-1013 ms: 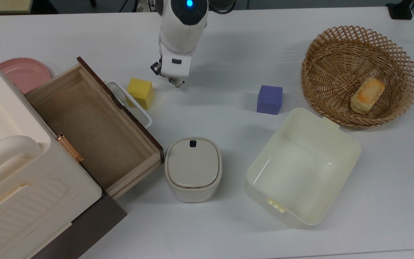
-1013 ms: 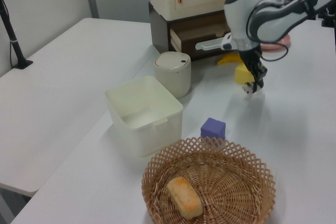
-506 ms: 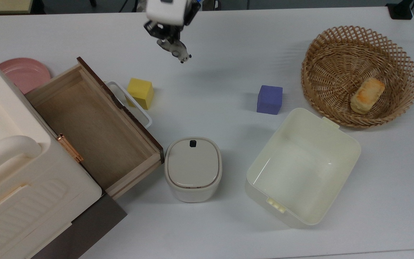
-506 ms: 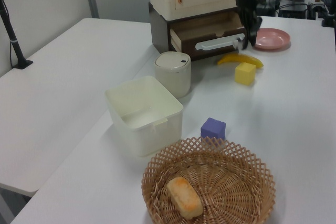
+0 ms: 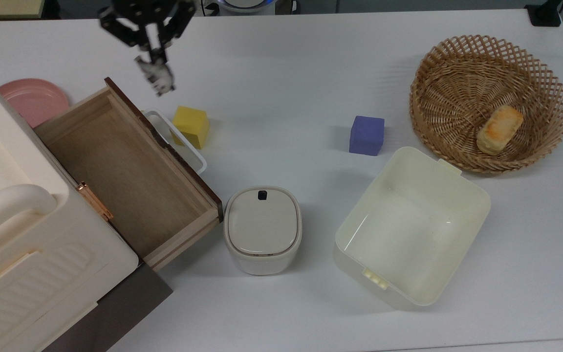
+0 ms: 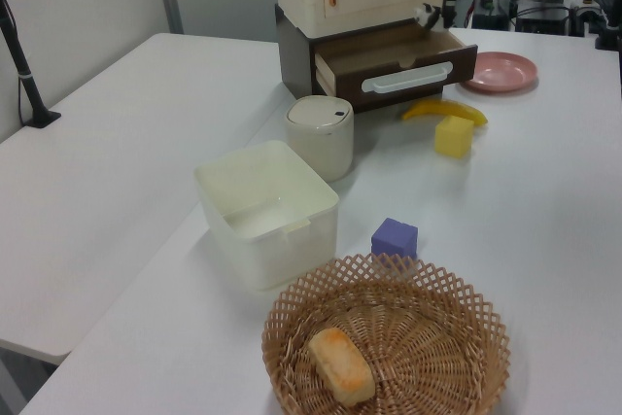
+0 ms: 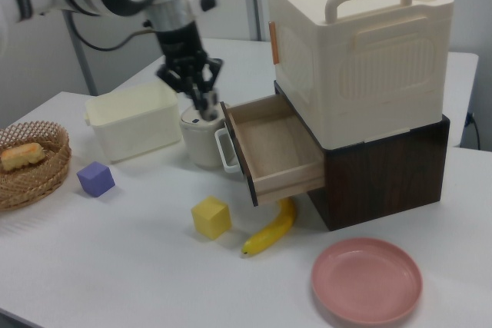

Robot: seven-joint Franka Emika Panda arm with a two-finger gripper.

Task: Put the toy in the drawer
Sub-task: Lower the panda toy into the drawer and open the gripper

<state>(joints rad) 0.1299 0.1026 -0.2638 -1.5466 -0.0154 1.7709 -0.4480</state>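
Now toy [image 5: 159,78] in hand [image 5: 153,61].

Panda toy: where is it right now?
The panda toy hangs in the gripper above the table, near the top view's upper left, just beyond the open drawer front's far end and up-left of the yellow cube.

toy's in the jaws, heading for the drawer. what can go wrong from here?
1. The toy is tiny and hangs from the tips of the gripper; it could slip out before it is over the drawer.
2. In the top view it sits outside the drawer's dark front panel; releasing now would probably drop it on the table near the yellow cube.
3. Descending early could knock the panel or white handle.
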